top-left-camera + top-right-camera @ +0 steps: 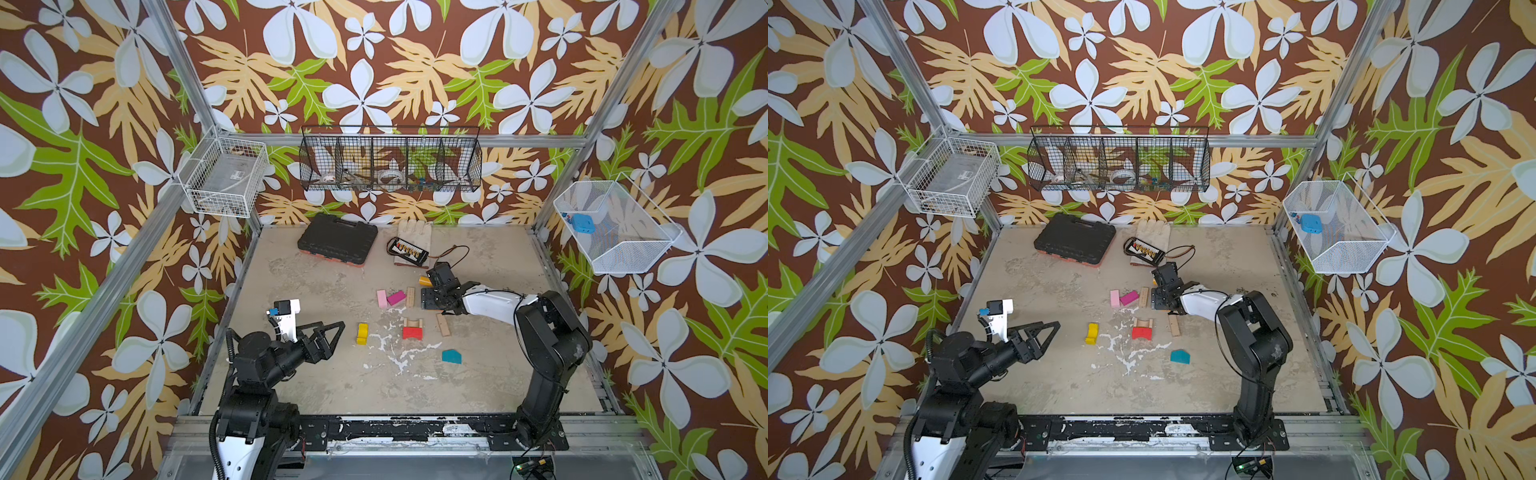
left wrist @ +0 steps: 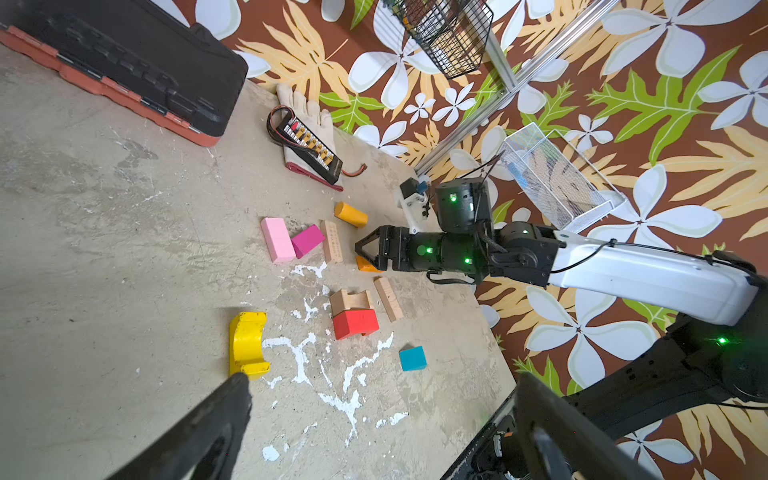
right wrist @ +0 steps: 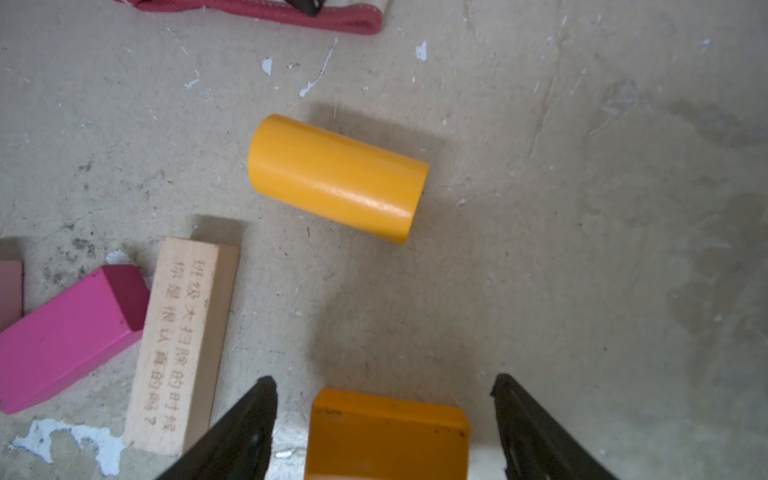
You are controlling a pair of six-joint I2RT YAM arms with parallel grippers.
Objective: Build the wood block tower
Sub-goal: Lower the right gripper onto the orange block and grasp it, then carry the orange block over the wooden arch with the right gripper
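Right pincer (image 3: 382, 383): jaws wide, pointing down at the desk (image 1: 332, 395) and straddling an orange block (image 3: 386, 436). There is a gap on both sides, so no contact and nothing held. Orange cylinder (image 3: 336, 178) lies on its side beyond the fingertips, apart from the block. Engraved wood bar (image 3: 183, 345) lies just beside one jaw. Magenta bar (image 3: 66, 336) sits against the bar's far side, with the pink bar (image 3: 10, 291) beyond that.

Left pincer (image 2: 382, 376): wide, empty, well apart from the right one. Yellow arch (image 2: 248, 345) is its nearest block, close to one fingertip in the left wrist view. Can't tell if they touch.

Other blocks lie loose on the desk. Red block (image 1: 412, 332) touches a wood arch (image 1: 412, 322), with a plain wood bar (image 1: 443, 325) just beside them. Teal pentagon (image 1: 451, 356) lies apart, nearer the front edge.

Hard to see:
- Orange block is covered by the right pincer in both top views, and the left wrist view shows only a corner.
- Right wrist view cuts off the orange block's near end, so its shape is unclear.
- Pink bar is clipped by the edge of the right wrist view.
- Cylinder is half hidden behind the right wrist in both top views.
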